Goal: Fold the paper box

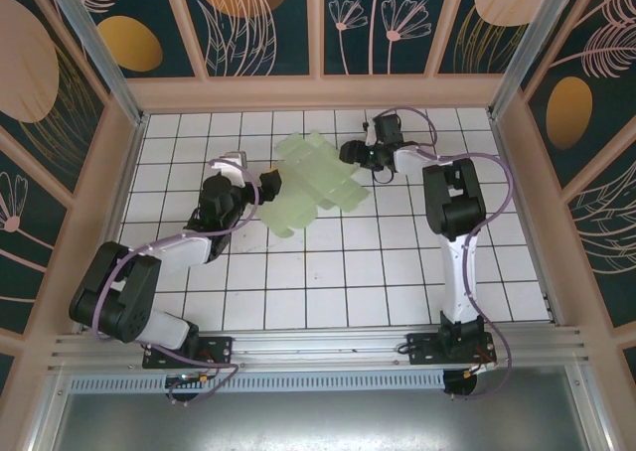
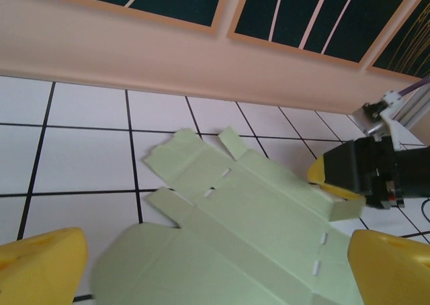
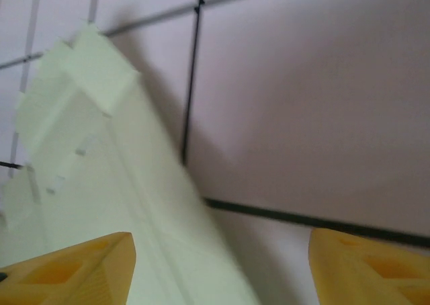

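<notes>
— White-tiled surface (image 1: pixel 397 272) w/ black grout, boxed in by dark teal wall panels (image 1: pixel 248 24) w/ plant prints in peach frames. Where's the paper box (image 1: pixel 316 181)?

— Toward the far edge of the surface, approx mid-width. It's an unfolded pale green die-cut sheet, set diagonally to the grout lines.

— Lying flat?

— Mostly. From the left wrist cam, one flap (image 2: pixel 344 209) on the side toward the right arm stands a bit off the tiles. Rest of the card lies down, w/ small slots showing along the creases.

— Left gripper (image 1: pixel 270 185)?

— At the sheet's left side, i.e. the side toward the left edge of the surface. Jaws wide open, holding nothing. In its own cam the two yellow fingertips (image 2: pixel 40 268) sit far apart, w/ the sheet's big rounded panel lying below and btwn them. Can't tell if either tip touches the card.

— Right gripper (image 1: pixel 348 155)?

— At the sheet's right side, closer to the far edge than the left one. Jaws apart, not fully, and nothing clamped btwn them. Its own cam has one yellow finger (image 3: pixel 67 271) over the card's long edge and the other over bare tile. The card's edge runs up btwn them toward a notched end.

— Any contact w/ the card?

— From the left wrist cam, one of its yellow fingers is right at the raised flap. Touching or just beside it, can't tell.
</notes>
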Robot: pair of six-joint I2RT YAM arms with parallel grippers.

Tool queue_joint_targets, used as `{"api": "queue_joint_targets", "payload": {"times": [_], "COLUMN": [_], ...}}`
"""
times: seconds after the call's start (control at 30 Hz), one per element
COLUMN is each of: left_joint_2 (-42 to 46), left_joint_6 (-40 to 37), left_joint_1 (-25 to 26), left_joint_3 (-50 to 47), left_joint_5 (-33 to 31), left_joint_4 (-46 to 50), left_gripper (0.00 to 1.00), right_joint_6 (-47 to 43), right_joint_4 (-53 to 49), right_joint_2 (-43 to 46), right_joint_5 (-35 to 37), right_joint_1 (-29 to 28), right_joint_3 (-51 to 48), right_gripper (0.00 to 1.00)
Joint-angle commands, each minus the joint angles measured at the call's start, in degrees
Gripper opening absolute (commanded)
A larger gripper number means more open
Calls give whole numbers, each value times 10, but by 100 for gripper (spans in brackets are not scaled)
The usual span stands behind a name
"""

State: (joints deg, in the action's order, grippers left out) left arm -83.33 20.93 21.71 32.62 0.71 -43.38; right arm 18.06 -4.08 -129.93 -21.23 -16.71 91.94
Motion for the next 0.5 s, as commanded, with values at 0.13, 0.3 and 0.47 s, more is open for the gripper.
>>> {"api": "queue_joint_targets", "payload": {"times": [0.13,0.3,0.47], "left_joint_2": [72,108,126], "left_joint_6": [65,100,97], "left_joint_1": [4,8,8], "left_joint_3": [-62,-111,-136], "left_joint_5": [0,-16,9], "left_joint_4": [28,26,31], "left_gripper": [99,99,99], "right_joint_6": [2,16,33], "right_joint_4": [39,81,105], "right_joint_2": [105,186,263], "right_joint_5": [9,36,79], "right_joint_1": [-28,-61,-116], "right_joint_3": [-170,-297,-379], "right_gripper": [67,66,62]}}
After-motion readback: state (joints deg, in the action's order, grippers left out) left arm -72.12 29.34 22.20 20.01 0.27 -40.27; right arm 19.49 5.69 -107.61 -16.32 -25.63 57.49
